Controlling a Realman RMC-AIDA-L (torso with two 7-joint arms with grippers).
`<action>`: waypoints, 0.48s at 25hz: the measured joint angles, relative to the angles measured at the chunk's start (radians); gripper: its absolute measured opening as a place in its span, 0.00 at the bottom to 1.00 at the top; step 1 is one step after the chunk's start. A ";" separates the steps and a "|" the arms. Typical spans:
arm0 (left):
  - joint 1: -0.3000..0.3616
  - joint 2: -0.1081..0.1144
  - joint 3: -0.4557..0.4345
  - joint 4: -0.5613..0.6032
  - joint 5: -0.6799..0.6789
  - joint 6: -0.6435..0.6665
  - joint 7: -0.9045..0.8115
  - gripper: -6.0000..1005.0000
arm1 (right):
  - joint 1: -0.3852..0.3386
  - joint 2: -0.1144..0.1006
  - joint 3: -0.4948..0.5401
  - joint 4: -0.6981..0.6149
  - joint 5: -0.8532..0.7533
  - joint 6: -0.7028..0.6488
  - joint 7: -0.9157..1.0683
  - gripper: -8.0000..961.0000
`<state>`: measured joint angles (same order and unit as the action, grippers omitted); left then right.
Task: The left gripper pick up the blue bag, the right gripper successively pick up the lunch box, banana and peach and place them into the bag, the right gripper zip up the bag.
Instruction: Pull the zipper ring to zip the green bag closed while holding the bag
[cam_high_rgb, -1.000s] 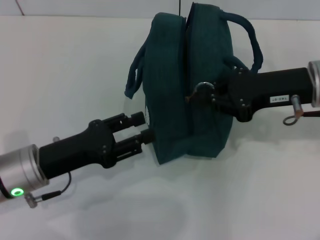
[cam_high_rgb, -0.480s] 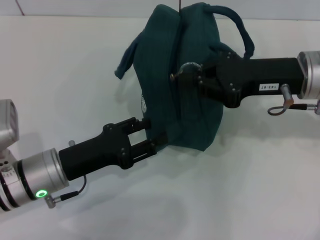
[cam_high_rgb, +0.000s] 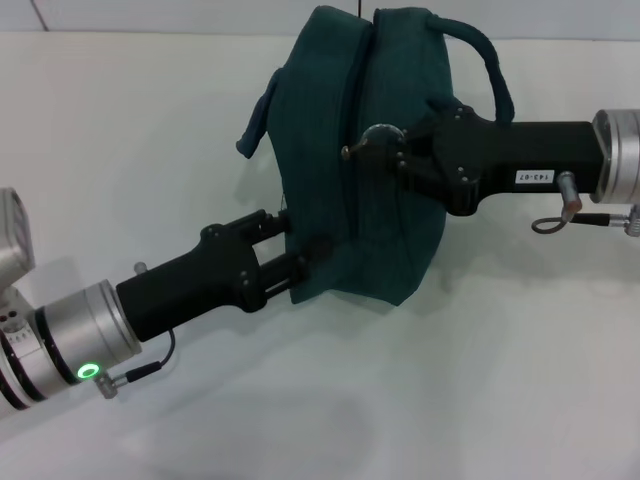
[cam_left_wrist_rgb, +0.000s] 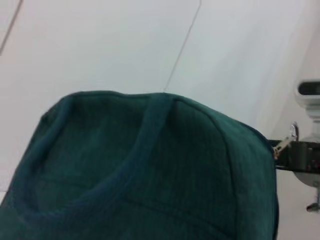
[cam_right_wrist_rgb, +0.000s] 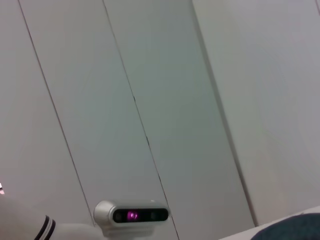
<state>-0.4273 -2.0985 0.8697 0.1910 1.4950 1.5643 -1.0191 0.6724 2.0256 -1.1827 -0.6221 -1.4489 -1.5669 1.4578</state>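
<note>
The blue bag (cam_high_rgb: 350, 170) stands on its side on the white table, zip line facing up, with one handle (cam_high_rgb: 485, 60) arching at the back right. From the right, my right gripper (cam_high_rgb: 402, 155) reaches onto the bag's top and is shut on the metal ring zipper pull (cam_high_rgb: 375, 135). My left gripper (cam_high_rgb: 297, 245) comes in from the lower left with its fingers spread, their tips against the bag's lower left side. The left wrist view is mostly filled by the bag (cam_left_wrist_rgb: 140, 170), with the right gripper (cam_left_wrist_rgb: 300, 157) at its edge. Lunch box, banana and peach are out of view.
The white table (cam_high_rgb: 480, 380) lies bare around the bag. A loose handle end (cam_high_rgb: 255, 125) hangs off the bag's left side. The right wrist view shows wall panels, a small camera unit (cam_right_wrist_rgb: 132, 216) and a corner of the bag (cam_right_wrist_rgb: 295, 230).
The right gripper has moved left along the bag's top with the zipper pull, and the bag shifted left and tilted. The left gripper shifted slightly, its fingertips still against the bag.
</note>
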 joint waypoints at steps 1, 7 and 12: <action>-0.001 0.000 0.002 0.000 -0.003 -0.003 0.004 0.60 | -0.002 0.000 0.000 0.000 0.000 0.000 0.000 0.02; -0.010 0.000 0.006 -0.003 0.001 -0.004 0.048 0.38 | -0.006 0.000 0.005 0.004 0.002 0.000 -0.010 0.02; -0.034 0.000 0.008 -0.048 0.002 -0.009 0.125 0.28 | -0.008 -0.004 0.013 0.032 0.035 0.001 -0.031 0.02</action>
<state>-0.4611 -2.0984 0.8774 0.1434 1.4970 1.5558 -0.8943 0.6644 2.0220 -1.1692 -0.5900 -1.4138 -1.5660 1.4269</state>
